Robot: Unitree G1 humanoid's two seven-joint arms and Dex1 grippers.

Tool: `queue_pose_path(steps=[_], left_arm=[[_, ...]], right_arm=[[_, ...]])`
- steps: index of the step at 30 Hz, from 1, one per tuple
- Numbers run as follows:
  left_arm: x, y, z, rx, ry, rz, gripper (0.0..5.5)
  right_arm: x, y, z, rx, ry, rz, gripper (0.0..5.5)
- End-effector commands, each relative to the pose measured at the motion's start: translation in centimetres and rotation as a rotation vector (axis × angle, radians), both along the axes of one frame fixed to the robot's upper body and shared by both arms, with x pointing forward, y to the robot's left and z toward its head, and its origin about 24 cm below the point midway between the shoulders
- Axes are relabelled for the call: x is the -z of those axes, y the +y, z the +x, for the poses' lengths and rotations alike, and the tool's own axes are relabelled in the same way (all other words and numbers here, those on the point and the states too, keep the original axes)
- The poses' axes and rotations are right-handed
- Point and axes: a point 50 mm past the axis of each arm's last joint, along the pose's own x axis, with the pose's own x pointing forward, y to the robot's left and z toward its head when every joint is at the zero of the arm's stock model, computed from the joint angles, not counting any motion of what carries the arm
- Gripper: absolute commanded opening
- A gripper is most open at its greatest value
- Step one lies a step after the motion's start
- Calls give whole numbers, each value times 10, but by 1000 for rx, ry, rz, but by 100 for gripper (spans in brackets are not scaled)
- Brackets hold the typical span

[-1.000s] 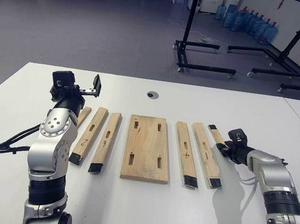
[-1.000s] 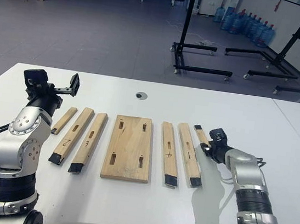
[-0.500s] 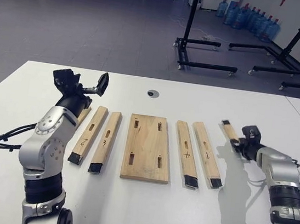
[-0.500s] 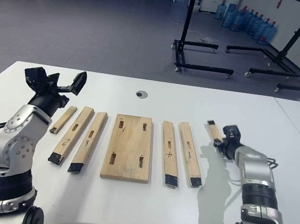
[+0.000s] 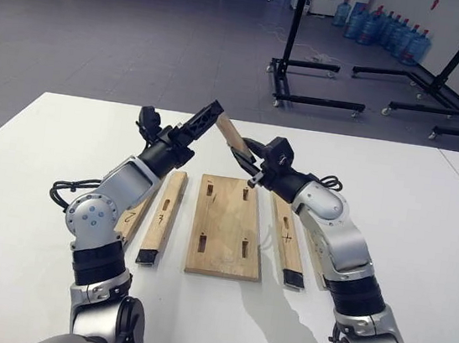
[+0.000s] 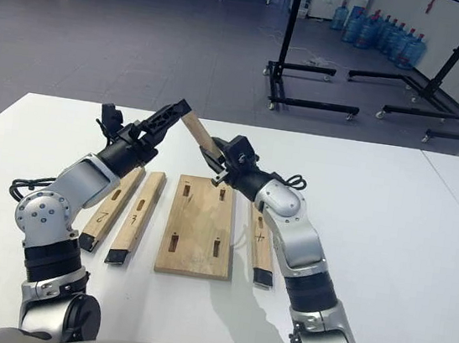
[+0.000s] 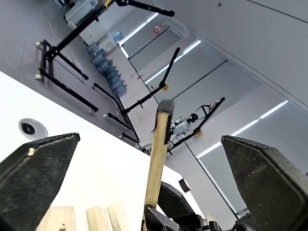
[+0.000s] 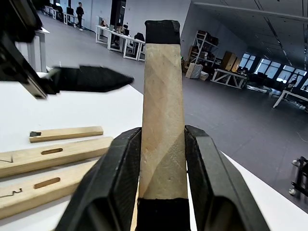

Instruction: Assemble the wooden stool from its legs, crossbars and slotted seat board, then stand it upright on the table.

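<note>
The slotted seat board [image 5: 226, 226] lies flat mid-table. Two legs [image 5: 162, 216] lie to its left and two more [image 5: 284, 238] to its right, partly under my arms. My right gripper [image 5: 252, 159] is shut on a short crossbar [image 5: 233, 135] and holds it tilted in the air over the board's far end; in the right wrist view the fingers [image 8: 118, 178] clamp that crossbar [image 8: 162, 96]. My left gripper [image 5: 200, 127] is open, its fingers straddling the crossbar's black upper tip [image 7: 159, 144] without touching it. Another short crossbar [image 8: 65, 133] rests on the table.
The white table [image 5: 422, 248] spreads wide to both sides of the parts. A round cable grommet [image 7: 29, 128] sits near its far edge. Black wheeled stands [image 5: 315, 102] are on the floor beyond the table.
My right gripper has carried the crossbar from the table's right side up over the board's far end. My left gripper swung right and now brackets the crossbar's tip.
</note>
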Motion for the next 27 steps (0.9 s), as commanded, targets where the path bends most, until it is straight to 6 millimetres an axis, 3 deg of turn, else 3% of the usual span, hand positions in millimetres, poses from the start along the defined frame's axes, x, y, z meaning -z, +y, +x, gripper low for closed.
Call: queue_pose_path(steps=[1,8,27], left_arm=[[6,-3,1,29,36,12,540],[2,2,2,42,28,-47,540],[7,3,-1,89,82,-49,270]], right_arm=[[0,11,-11,-80,4,16,129],[8,14,-16,-110,48,1,129],[7,17,-17,-129,96,27,129]])
